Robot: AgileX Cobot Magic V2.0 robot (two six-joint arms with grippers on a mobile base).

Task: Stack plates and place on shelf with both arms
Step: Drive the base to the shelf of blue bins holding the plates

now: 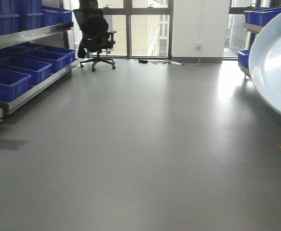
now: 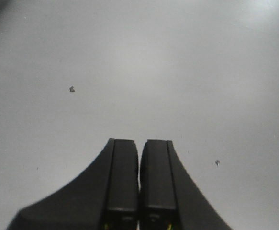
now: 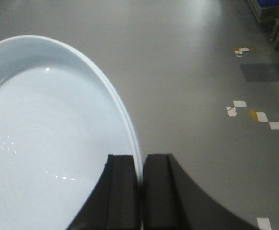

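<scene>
Right jaws pinch the plate by its rim, held tilted above the floor; left jaws sit together, empty. Carry it slowly and level it (a thin edge grip invites slipping) before stacking.

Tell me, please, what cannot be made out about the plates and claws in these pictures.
- Front view: the plate is cut off by the right edge; neither claw shows.
- Right wrist view: the frame's left and bottom edges crop the plate; whether the right claw grips one plate or a stack is unclear.
- Left wrist view: the shut left claw fills the foreground; only grey surface beyond, no second plate.
</scene>
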